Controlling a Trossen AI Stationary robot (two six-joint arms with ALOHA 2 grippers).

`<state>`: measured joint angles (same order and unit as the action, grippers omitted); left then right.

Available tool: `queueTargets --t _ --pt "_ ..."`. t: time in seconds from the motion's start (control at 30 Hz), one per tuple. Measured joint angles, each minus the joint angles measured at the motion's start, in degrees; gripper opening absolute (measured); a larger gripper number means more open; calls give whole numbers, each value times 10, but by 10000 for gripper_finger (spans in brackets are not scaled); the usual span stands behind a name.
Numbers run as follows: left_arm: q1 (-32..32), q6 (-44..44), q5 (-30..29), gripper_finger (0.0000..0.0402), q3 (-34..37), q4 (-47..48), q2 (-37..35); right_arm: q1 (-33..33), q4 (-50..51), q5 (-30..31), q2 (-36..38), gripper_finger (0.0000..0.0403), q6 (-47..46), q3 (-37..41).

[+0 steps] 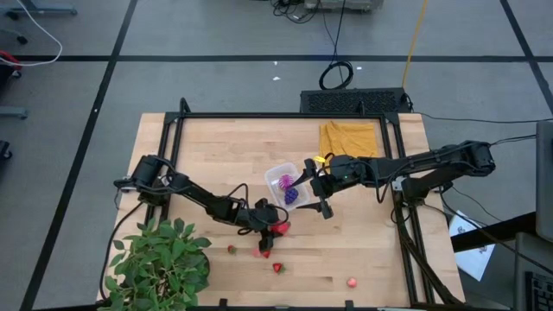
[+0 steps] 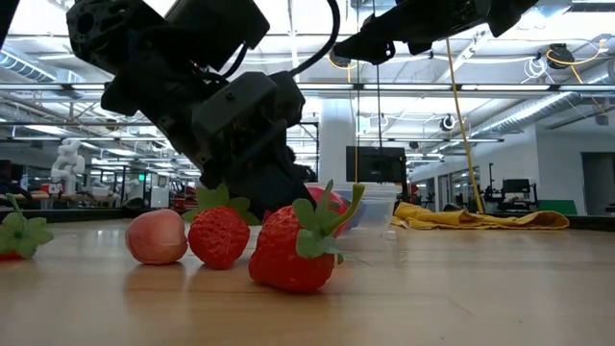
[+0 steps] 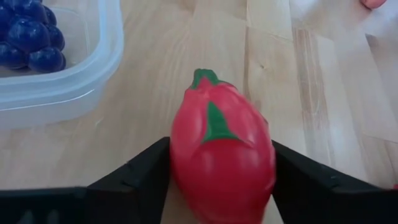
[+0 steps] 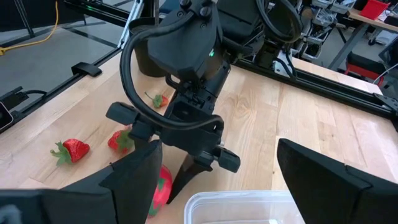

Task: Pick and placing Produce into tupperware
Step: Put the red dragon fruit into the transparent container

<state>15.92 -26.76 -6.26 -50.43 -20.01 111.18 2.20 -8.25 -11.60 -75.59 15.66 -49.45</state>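
Left gripper [image 3: 221, 186] clamped on red fruit [image 3: 222, 155] beside container [image 3: 74, 87]
Next, I judged: lift over rim, drop; right gripper [image 4: 217, 180] waited above it, fingers apart

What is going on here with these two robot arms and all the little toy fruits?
The robot is putting toy fruit into a clear plastic tub on the wooden table. The left gripper is closed on a red fruit with green leaves, just beside the tub. The right gripper hovers open over the tub, which already holds a purple grape bunch. Several strawberries lie loose on the table, next to a potted plant.
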Motion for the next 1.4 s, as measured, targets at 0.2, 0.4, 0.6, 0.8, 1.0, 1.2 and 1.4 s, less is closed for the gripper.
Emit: queueTargets --t 0.2,0.4,0.6,0.8,1.0,1.2,1.4 --pt "2 -4 0 213 0 0 0 0 0 0 0 307 0 0" --pt "8 -5 0 230 1 0 -2 0 4 0 0 307 0 0" --pt "10 -5 3 227 2 20 -14 0 5 0 0 307 0 0" --pt "11 -4 0 229 2 53 -44 0 12 0 0 307 0 0" --pt "12 7 -7 230 2 66 -64 0 13 0 0 307 0 0" --pt "15 8 -12 230 2 88 -84 0 13 0 0 307 0 0" --pt "14 43 -37 230 1 112 -113 0 12 0 0 307 0 0"
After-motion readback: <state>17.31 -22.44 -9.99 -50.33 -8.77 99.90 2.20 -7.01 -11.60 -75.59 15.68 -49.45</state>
